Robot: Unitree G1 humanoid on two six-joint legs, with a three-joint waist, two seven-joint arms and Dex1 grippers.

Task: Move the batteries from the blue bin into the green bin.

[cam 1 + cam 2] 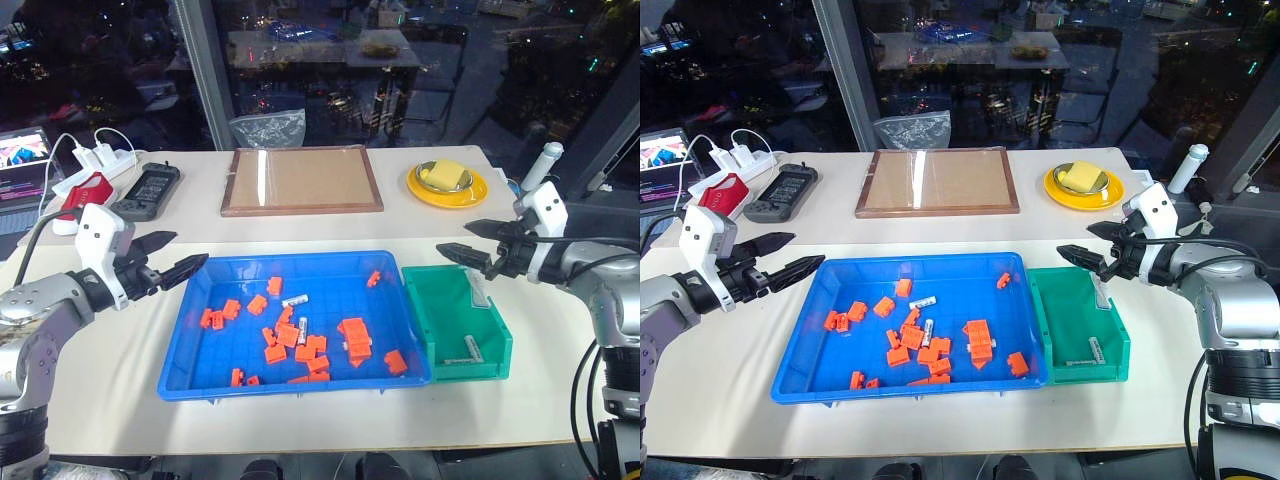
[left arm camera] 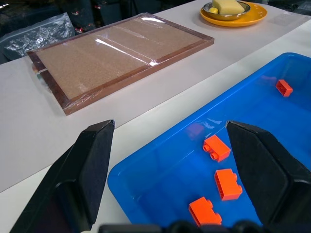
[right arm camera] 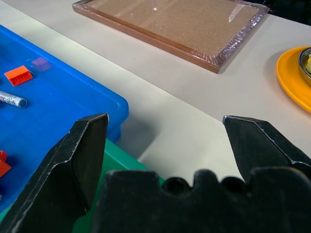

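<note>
I can't read any text, label, brand, number or sign here. The batteries (image 1: 297, 300) carry faint markings, and the laptop screen (image 1: 22, 155) shows coloured patches, but I can't make out a single word on either.

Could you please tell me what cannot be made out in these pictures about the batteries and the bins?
- The number of small silvery batteries in the shallow blue plastic bin: head views, too small, partly hidden among the orange plastic blocks.
- Contents of the small green plastic bin: head views, its near wall hides part of the floor.
- Right wrist view: the open right hand hides most of the green bin.
</note>
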